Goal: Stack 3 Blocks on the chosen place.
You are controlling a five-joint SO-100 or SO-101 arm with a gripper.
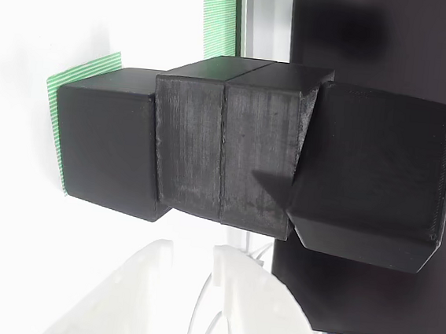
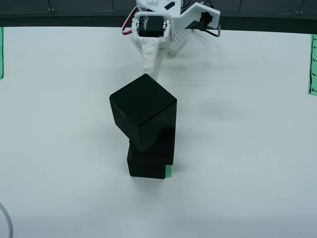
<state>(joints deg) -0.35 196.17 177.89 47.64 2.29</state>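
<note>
Three black blocks stand stacked in the overhead view: the bottom block point(image 2: 145, 168), the middle block point(image 2: 167, 144) and the top block point(image 2: 142, 110), which is twisted about 45 degrees and overhangs to the left. A sliver of the chosen place point(image 2: 170, 172), green-striped, peeks out at the stack's right foot. In the close view the stack runs sideways: the bottom block point(image 1: 107, 144) on the striped patch point(image 1: 82, 70), the top block point(image 1: 376, 178) at the right. My white gripper point(image 2: 151, 74) is behind the stack, apart from it, shut and holding nothing. Its fingers point(image 1: 264, 313) show low in the close view.
A big black panel point(image 1: 377, 40) fills the right side of the close view. Green strips with black marks lie at the table's right edge point(image 2: 313, 64) and left edge point(image 2: 1, 52). A cable end point(image 2: 5, 218) curls at the lower left.
</note>
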